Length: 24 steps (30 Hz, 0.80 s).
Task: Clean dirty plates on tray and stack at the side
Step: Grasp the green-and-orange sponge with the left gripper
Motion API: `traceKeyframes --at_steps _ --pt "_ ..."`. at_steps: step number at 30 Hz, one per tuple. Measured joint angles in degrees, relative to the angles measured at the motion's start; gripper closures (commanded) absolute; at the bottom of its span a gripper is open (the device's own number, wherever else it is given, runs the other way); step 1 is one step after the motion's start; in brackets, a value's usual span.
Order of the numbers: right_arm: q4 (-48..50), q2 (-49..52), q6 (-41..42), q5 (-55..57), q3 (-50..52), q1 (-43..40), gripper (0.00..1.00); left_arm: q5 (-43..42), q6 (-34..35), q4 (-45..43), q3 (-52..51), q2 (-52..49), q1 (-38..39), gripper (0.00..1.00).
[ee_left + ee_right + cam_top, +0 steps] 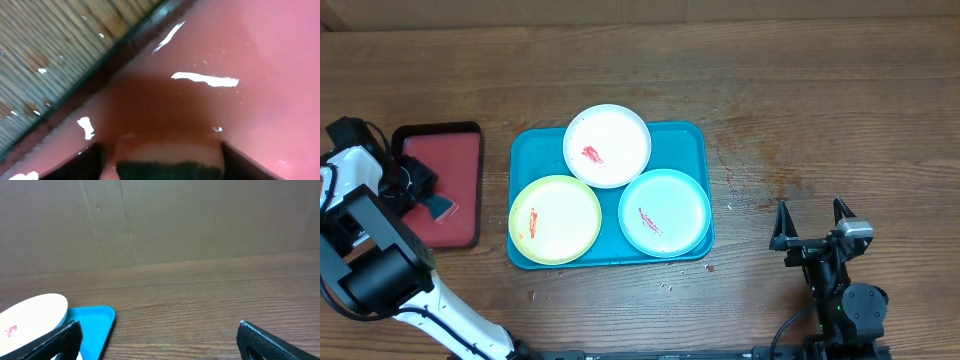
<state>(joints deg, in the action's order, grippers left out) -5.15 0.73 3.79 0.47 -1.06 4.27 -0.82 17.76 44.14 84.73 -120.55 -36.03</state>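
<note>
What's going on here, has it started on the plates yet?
Not yet. All three dirty plates, white, yellow-green and mint, sit on the blue tray with their red smears unwiped. The left gripper is down in the small red tray, its fingers on either side of a sponge; whether it has a firm grip is unclear. The right gripper is open and empty over the table, right of the blue tray.
</note>
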Motion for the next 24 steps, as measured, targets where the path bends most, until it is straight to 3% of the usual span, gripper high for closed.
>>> traceKeyframes --at_steps 2,4,6,7,8,10,24 --pt "0.00 0.00 -0.02 -0.02 0.00 0.00 0.00 0.37 -0.22 -0.11 0.02 -0.13 0.00 0.78" --pt "-0.02 0.00 0.00 -0.02 0.00 0.00 0.00 0.76 -0.44 0.11 0.04 -0.20 -0.13 0.81" --pt "0.00 0.00 -0.02 -0.02 0.00 -0.02 0.00 1.09 -0.68 0.37 0.09 -0.24 -0.11 0.92" --pt "-0.02 0.00 0.00 -0.02 0.00 0.00 0.00 1.09 -0.70 0.74 0.11 -0.24 -0.09 0.91" --pt "-0.04 0.00 0.00 -0.02 0.00 0.00 0.00 1.09 -0.83 1.01 0.13 -0.24 -0.09 0.76" --pt "-0.02 0.00 0.00 -0.02 0.00 0.00 0.00 0.74 -1.11 1.42 0.20 -0.26 -0.07 0.00" --pt "-0.02 0.00 -0.02 -0.04 0.00 0.00 0.00 -4.96 -1.25 13.14 1.22 -0.26 0.31 0.00"
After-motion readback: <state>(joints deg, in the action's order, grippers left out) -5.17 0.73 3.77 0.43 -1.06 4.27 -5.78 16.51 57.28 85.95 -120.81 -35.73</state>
